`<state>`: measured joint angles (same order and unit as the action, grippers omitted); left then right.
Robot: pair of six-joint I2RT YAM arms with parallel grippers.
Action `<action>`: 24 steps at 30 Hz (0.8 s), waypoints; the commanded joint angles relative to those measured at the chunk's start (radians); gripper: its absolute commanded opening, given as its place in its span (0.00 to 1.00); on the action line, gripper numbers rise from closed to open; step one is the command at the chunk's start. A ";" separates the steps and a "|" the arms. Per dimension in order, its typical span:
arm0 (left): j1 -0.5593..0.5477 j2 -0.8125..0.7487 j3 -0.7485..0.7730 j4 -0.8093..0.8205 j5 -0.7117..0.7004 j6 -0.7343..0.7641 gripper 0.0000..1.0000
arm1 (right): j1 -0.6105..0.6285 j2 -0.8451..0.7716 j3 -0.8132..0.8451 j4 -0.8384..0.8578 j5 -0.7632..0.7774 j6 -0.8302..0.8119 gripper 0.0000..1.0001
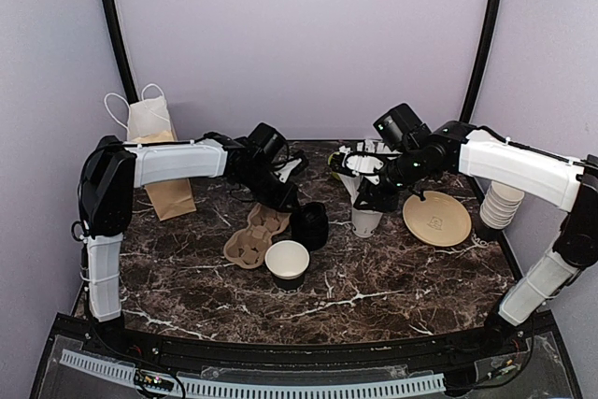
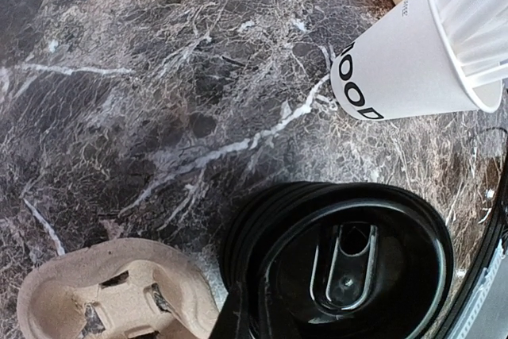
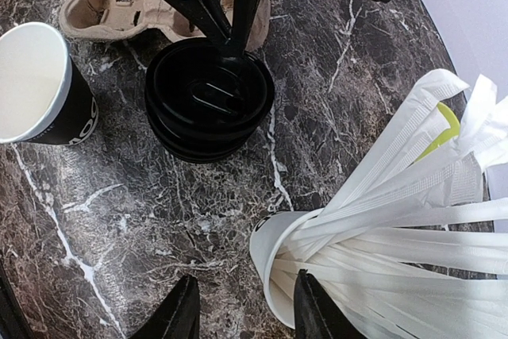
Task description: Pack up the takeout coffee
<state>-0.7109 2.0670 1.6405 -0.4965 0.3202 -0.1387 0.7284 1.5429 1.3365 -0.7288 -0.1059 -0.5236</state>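
Top external view: shows a black coffee cup (image 1: 287,264), lidless and upright, on the desk (image 1: 402,277) just beside a cardboard cup tray (image 1: 252,236) and near a stack of black lids (image 1: 310,227). Shows the left hand (image 3: 228,37) pinched shut on the rim of the top lid (image 3: 208,86). Finds the right hand (image 3: 248,285) partly open, near a white cup of straws (image 1: 366,221), gripping nothing.

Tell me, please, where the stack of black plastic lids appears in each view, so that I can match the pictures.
Top external: the stack of black plastic lids sits mid-table.
Left wrist: the lids fill the bottom right.
Right wrist: the lids sit upper centre.
Shared landmark: the brown moulded cardboard cup carrier, just beside them in every view.
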 commanded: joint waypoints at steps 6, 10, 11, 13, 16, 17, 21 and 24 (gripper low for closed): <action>-0.004 -0.050 0.001 0.023 0.020 0.003 0.15 | 0.009 0.014 0.007 0.017 0.008 -0.005 0.41; -0.005 -0.049 -0.004 0.034 0.017 -0.003 0.16 | 0.009 0.013 0.009 0.011 0.005 -0.004 0.41; -0.005 -0.051 -0.004 0.033 0.010 -0.003 0.16 | 0.009 0.012 0.009 0.010 0.003 -0.004 0.41; -0.003 -0.065 -0.007 0.034 -0.001 -0.005 0.18 | 0.009 0.009 0.010 0.005 -0.011 -0.009 0.41; -0.005 -0.133 -0.050 0.077 0.015 0.015 0.28 | 0.009 0.011 0.020 -0.009 -0.029 -0.017 0.40; -0.005 -0.178 -0.072 0.122 0.039 0.022 0.31 | 0.009 0.012 0.023 -0.014 -0.038 -0.016 0.40; -0.010 -0.280 -0.192 0.211 0.150 0.087 0.45 | 0.009 0.012 0.031 -0.021 -0.065 -0.008 0.40; -0.026 -0.304 -0.217 0.217 0.179 0.118 0.52 | 0.007 0.011 0.033 -0.018 -0.062 -0.002 0.40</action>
<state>-0.7151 1.8416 1.4601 -0.3542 0.4152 -0.0860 0.7284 1.5459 1.3407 -0.7494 -0.1432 -0.5304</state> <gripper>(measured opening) 0.488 0.401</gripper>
